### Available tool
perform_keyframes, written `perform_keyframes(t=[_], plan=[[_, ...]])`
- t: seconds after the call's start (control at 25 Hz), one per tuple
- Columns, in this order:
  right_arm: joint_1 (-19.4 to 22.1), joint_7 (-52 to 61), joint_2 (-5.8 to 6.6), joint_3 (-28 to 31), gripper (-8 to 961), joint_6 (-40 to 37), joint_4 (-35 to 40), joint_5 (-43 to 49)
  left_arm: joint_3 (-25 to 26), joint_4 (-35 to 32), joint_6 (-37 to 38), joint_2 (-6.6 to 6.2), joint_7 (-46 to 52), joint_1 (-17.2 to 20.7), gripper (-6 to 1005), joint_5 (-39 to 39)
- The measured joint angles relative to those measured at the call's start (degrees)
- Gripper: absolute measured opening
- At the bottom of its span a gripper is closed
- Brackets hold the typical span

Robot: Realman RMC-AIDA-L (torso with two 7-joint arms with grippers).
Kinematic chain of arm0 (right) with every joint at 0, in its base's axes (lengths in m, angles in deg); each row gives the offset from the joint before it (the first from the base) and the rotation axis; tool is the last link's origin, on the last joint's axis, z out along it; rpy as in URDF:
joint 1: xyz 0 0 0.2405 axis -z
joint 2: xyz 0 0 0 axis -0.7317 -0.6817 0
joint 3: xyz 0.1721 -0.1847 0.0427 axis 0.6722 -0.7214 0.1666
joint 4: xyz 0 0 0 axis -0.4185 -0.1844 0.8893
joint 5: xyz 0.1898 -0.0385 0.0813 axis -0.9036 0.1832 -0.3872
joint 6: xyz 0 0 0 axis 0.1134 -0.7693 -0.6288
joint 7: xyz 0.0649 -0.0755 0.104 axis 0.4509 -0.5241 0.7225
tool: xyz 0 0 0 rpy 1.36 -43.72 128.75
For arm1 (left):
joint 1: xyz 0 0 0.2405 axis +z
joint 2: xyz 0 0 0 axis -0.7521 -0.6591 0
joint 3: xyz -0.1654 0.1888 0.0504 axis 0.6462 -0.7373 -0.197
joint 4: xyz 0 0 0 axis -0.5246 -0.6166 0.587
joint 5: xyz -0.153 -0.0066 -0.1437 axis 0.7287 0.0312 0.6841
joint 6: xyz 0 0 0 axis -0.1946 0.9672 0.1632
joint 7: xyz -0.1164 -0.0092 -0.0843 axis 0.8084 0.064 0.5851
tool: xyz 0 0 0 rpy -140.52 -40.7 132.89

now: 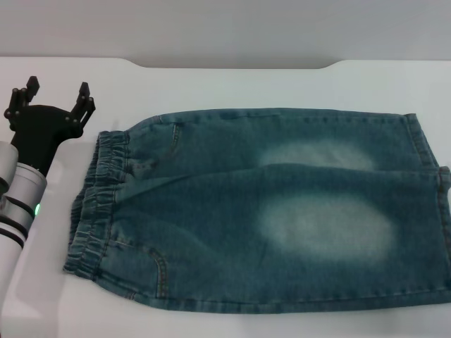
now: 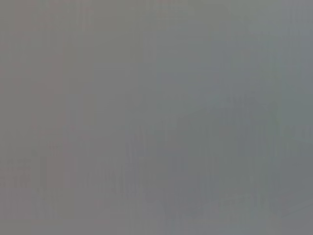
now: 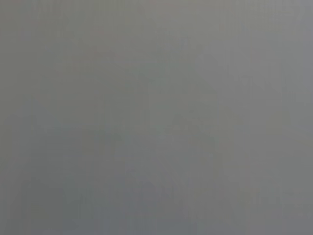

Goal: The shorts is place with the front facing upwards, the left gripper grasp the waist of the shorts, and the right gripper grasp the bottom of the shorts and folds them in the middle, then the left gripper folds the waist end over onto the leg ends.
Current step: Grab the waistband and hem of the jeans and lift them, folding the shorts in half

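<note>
One gripper only is on show: the left gripper hangs at about ten o'clock over the white table, its black prongs spread wide with nothing between them, just beside the shorts and not touching. The right gripper is nowhere to be seen, and both wrist views give nothing but grey. The shorts lie flat across the middle of the table, the waist of the shorts bunched at nine o'clock, the bottom of the shorts running off toward three o'clock. I'd say that layout hands the waist to the left arm and the hems to the right. No fold is made yet. Nothing else stands on the table; the claw's path to the elastic band looks open, though it must drop toward five o'clock to reach it
</note>
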Motion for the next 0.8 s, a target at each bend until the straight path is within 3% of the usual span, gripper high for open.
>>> perform_keyframes(t=[0.4,0.6,0.68,0.72,0.76,0.8], plan=[[0.50,0.18,0.20,-0.01,575,0.03,0.06,-0.29,-1.11,0.17,-0.45,0.17,-0.01,0.17,814,0.07],[1.42,0.27,0.64,0.46,575,0.72,-3.40,-0.53,-1.43,2.76,-2.53,-0.38,0.04,0.35,800,0.03],[1.54,0.67,2.00,0.57,575,3.12,-6.31,-0.54,-1.03,4.95,-4.16,-0.78,-0.18,0.44,794,0.03],[1.98,1.80,4.69,0.61,576,7.41,-11.14,-0.54,-0.72,6.46,-5.47,-1.11,-0.50,0.43,792,0.00],[1.98,1.80,4.69,0.61,576,7.41,-11.14,-0.54,-0.44,8.53,-7.26,-1.65,-0.97,0.52,789,-0.04],[2.64,2.19,6.46,0.85,576,10.30,-14.82,-0.53,-0.17,10.14,-8.64,-2.10,-1.31,0.57,786,-0.06]])
